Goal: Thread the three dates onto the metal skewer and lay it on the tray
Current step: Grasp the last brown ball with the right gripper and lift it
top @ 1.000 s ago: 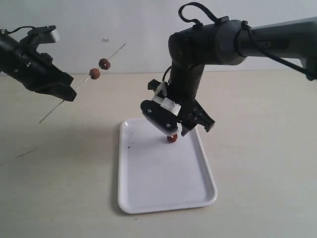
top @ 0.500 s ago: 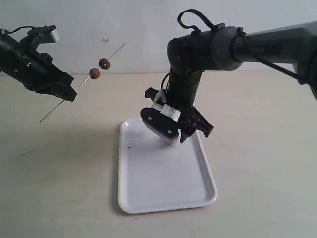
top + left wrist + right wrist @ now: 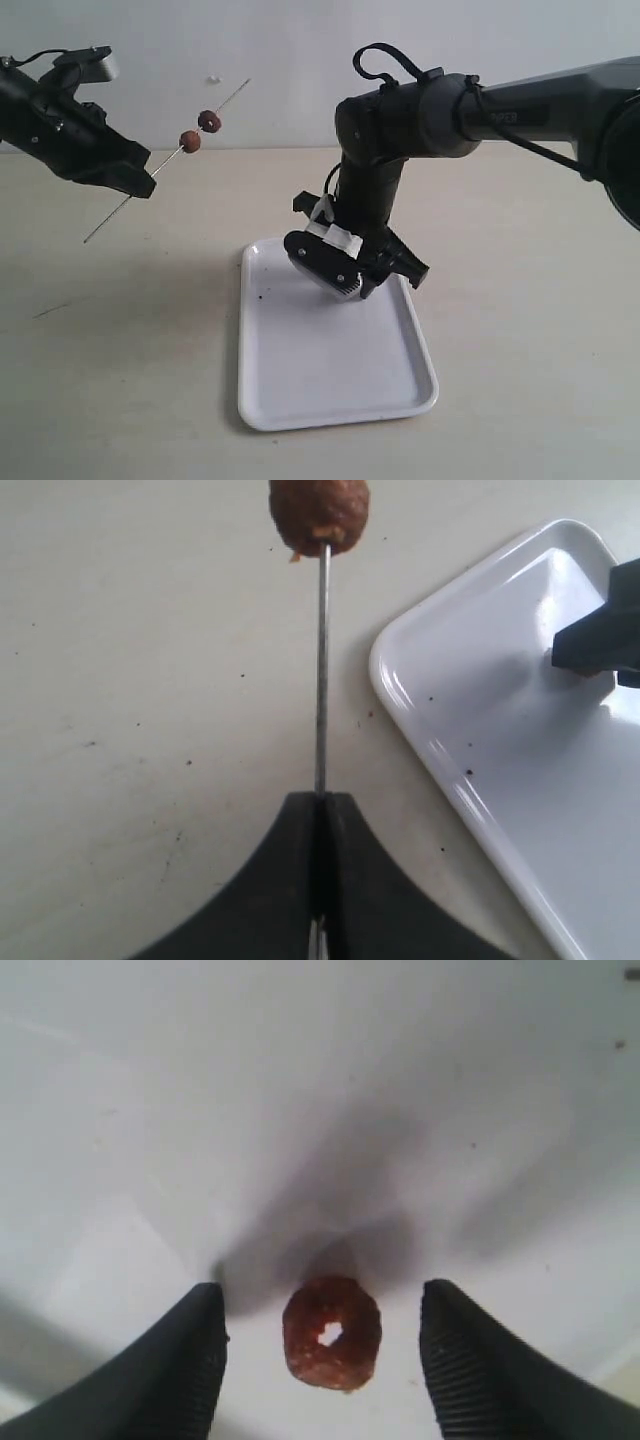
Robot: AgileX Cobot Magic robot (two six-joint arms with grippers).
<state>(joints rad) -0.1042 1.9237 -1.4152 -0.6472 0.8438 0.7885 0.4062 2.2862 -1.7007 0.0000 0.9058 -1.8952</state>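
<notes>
— Right arm?
— Bent down at the tray's one o'clock; right gripper spread around a loose date, not touching it.
— Left?
— At ten o'clock, left gripper clamps the skewer carrying two dates.

A pale beige table, lightly speckled, meets a plain white wall at its far edge; soft, even light.

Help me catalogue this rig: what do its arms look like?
Both arms are black. The right arm is a thick tube with white lettering, a looped black cable and a white wrist patch; its end effector fingers are ribbed. The left arm carries a grey block.
</notes>
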